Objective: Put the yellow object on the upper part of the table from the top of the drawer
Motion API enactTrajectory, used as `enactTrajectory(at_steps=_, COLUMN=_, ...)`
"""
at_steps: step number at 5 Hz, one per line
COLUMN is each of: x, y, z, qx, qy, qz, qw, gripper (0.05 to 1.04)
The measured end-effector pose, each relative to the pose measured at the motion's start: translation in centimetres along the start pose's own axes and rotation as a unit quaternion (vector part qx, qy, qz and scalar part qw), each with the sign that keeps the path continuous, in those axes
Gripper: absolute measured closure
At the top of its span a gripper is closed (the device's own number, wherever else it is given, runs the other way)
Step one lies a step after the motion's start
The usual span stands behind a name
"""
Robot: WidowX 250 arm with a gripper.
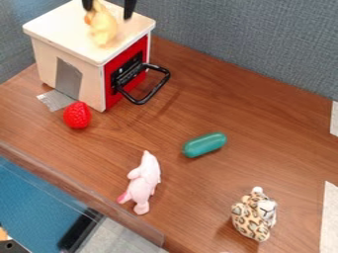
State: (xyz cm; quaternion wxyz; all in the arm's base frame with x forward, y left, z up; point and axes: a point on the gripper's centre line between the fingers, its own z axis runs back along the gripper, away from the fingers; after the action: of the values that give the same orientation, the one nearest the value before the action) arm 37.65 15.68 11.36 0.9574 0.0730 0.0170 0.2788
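I see a big brown wooden table (218,108), and at its upper left sits a box-shaped drawer toy (72,27) with a pale top, a red front and a black loop handle (156,88). My black gripper (107,14) is over the box top, with its two fingers spread wide, so it is open and has no grip on anything. Down near the table's front edge is a pink dolphin-like toy (145,182), and to its right is a spotted leopard toy (255,216). The yellow toy (104,28) is on the box top. Its upper end is between my fingers, closer to the left one, and the rest pokes out below them. I can't tell if it touches that finger. Its long way runs up and down in my view, with the fat end pointing down at me and an orange bit on its left side. A smooth teal capsule (204,145) lies tilted mid-table. The red toy strawberry (77,115) is just beside the box.
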Motion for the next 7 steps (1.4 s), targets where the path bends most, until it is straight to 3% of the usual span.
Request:
enactTrajectory(at_steps=1, x=0.6, y=-0.1, z=-0.4, qx=0.009, qy=0.008, qz=-0.006, qw=0.9999, gripper=0.125)
enactTrajectory(at_steps=2, x=0.6, y=-0.2, z=-0.7, qx=0.01, qy=0.01, qz=-0.005, qw=0.9999, gripper=0.404)
enactTrajectory(at_steps=3, x=0.5, y=-1.2, z=-0.7, qx=-0.005, qy=0.005, qz=-0.012, qw=0.9999, gripper=0.626)
enactTrajectory(at_steps=4, x=-0.2, y=-3.9, z=0.6, qx=-0.028, qy=-0.006, qz=-0.039, qw=0.9988, gripper=0.704)
enactTrajectory(at_steps=6, x=-2.3, y=-12.2, z=4.4, qx=-0.055, qy=-0.041, qz=-0.12, qw=0.9904, gripper=0.716)
enactTrajectory(at_steps=7, x=-2.7, y=-16.9, z=0.3, qx=-0.048, qy=-0.011, qz=-0.147, qw=0.9879, gripper=0.716)
